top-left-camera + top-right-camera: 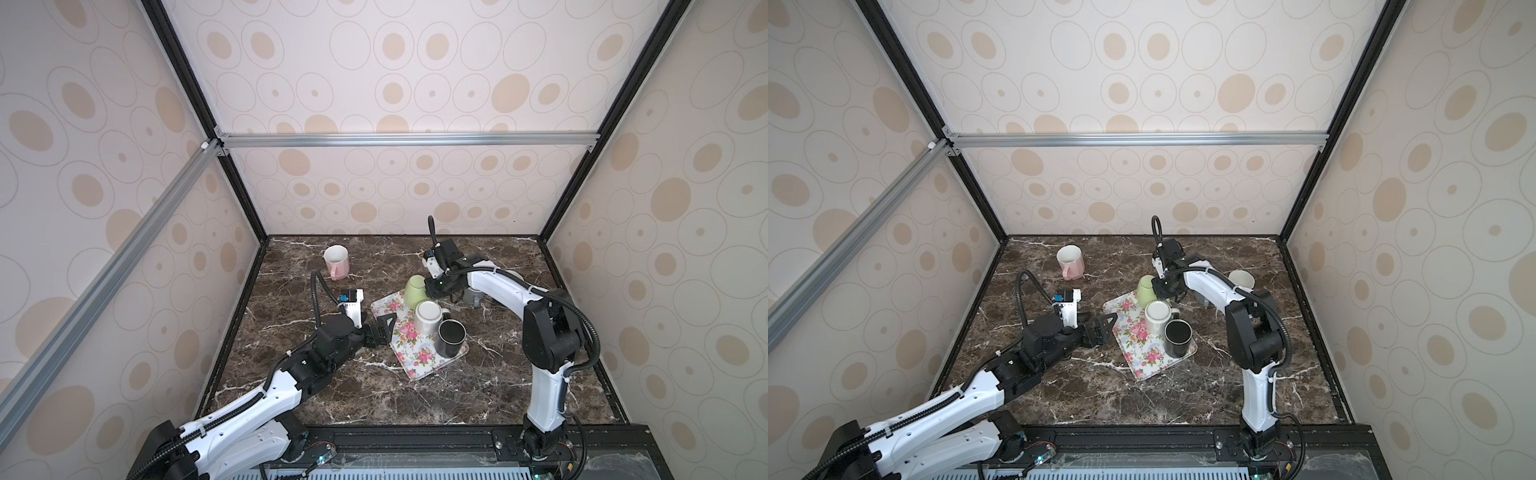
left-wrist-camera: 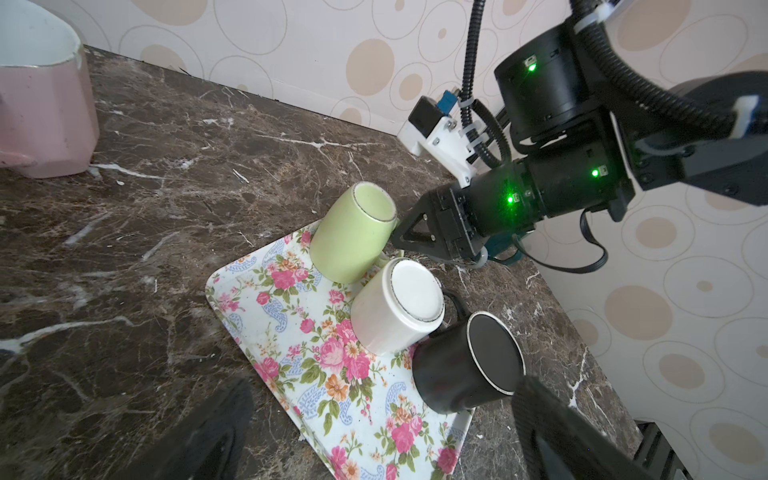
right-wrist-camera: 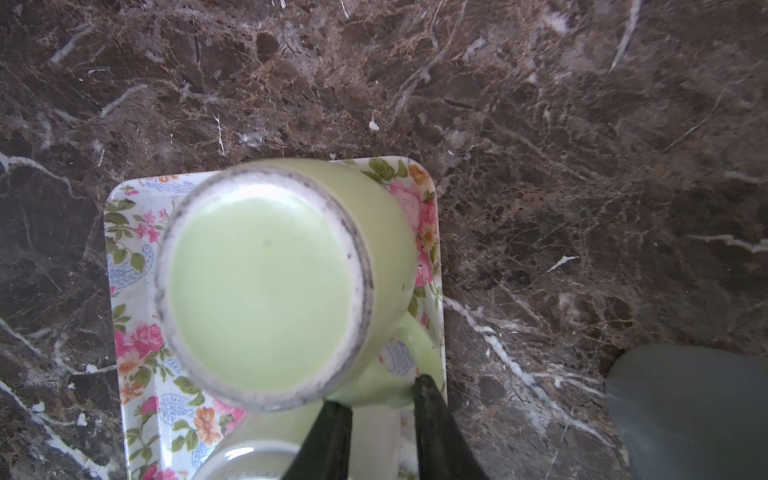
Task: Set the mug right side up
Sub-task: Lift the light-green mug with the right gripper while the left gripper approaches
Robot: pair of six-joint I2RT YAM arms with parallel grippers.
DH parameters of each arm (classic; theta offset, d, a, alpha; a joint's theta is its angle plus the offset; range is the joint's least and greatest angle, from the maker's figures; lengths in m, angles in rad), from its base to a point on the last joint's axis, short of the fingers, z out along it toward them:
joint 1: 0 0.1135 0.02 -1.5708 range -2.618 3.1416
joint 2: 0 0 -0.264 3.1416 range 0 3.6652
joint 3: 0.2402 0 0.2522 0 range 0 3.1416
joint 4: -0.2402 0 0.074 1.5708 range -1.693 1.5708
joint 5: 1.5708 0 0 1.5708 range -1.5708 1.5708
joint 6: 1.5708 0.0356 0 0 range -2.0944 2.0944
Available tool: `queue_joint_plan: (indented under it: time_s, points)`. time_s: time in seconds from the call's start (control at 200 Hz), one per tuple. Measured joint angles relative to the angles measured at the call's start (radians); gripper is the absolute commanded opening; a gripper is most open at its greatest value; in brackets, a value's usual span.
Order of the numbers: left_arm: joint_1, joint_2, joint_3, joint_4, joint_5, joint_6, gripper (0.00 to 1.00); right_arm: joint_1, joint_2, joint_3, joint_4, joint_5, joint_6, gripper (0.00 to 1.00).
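A pale green mug [image 1: 415, 291] [image 1: 1147, 291] [image 2: 353, 237] [image 3: 266, 291] stands upside down on the far corner of a floral tray [image 1: 415, 361] [image 1: 1142, 365] [image 2: 291, 332] [image 3: 133, 332], its base facing up. My right gripper [image 1: 429, 293] [image 1: 1159, 293] [image 2: 398, 233] [image 3: 376, 390] reaches in from the right, closing on the mug's handle, with one fingertip on each side of it. My left gripper [image 1: 384, 332] [image 1: 1104, 326] [image 2: 384, 384] is wide open and holds nothing, hovering at the tray's left edge.
Also upside down on the tray are a white mug [image 1: 428, 316] [image 1: 1158, 316] [image 2: 399, 307] and a black mug [image 1: 449, 337] [image 1: 1177, 337] [image 2: 469, 365]. A pink mug [image 1: 336, 259] [image 1: 1069, 259] [image 2: 41, 104] stands upright at the back left. A grey mug [image 1: 473, 296] [image 3: 685, 407] sits under the right arm.
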Motion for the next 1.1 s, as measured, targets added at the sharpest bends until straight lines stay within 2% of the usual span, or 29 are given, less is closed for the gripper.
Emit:
queue_joint_plan:
  time_s: [0.345, 0.64, 0.94, 1.095]
  points:
    - [0.000, 0.009, 0.072, -0.074, -0.010, 0.002, 0.98, 0.000, 0.019, 0.025, -0.005, -0.021, -0.076, 0.27]
    - [0.000, 0.058, 0.117, -0.098, -0.012, 0.015, 0.98, 0.000, 0.052, 0.074, -0.050, -0.021, -0.127, 0.35]
    - [0.000, 0.061, 0.128, -0.103, -0.013, 0.021, 0.98, 0.002, 0.078, 0.107, -0.086, -0.021, -0.162, 0.33]
    - [0.000, 0.075, 0.145, -0.108, -0.016, 0.027, 0.98, 0.004, 0.085, 0.119, -0.097, -0.014, -0.175, 0.29]
